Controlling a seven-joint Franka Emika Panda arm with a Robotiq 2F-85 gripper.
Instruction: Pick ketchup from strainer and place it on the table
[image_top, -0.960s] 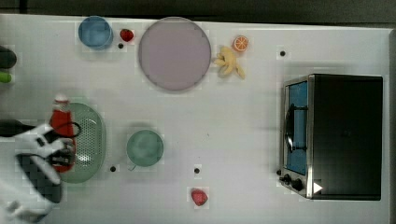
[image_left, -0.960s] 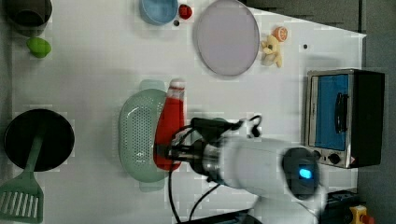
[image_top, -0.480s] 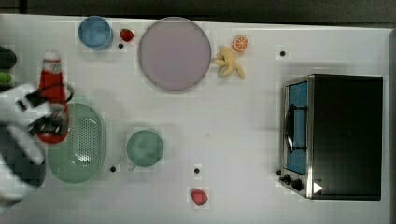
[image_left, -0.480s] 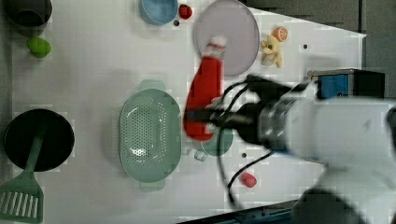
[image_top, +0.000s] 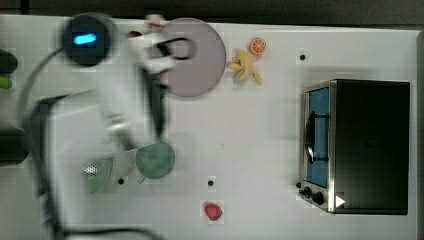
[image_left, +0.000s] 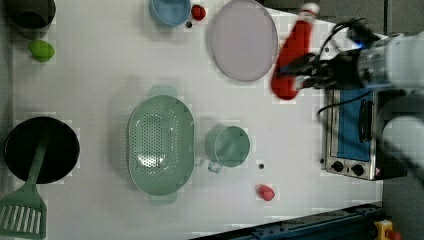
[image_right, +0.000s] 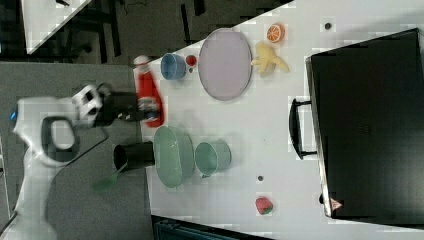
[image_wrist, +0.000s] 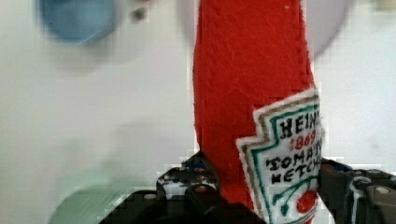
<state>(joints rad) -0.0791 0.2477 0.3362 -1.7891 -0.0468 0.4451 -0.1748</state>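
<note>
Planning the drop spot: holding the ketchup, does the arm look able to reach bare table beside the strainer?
Probably yes: the end effector grips the ketchup aloft, and the table by the strainer is bare.

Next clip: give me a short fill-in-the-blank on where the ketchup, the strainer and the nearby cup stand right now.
1. The gripper is shut on the red ketchup squeeze bottle, holding it by its ____ end.
2. The pale green oval plastic strainer now holds ____.
3. In the left view, the round green cup stands just to the strainer's ____.
4. The red strawberry lies directly on the white ____.

Missing words: bottom; nothing; right; table
</note>
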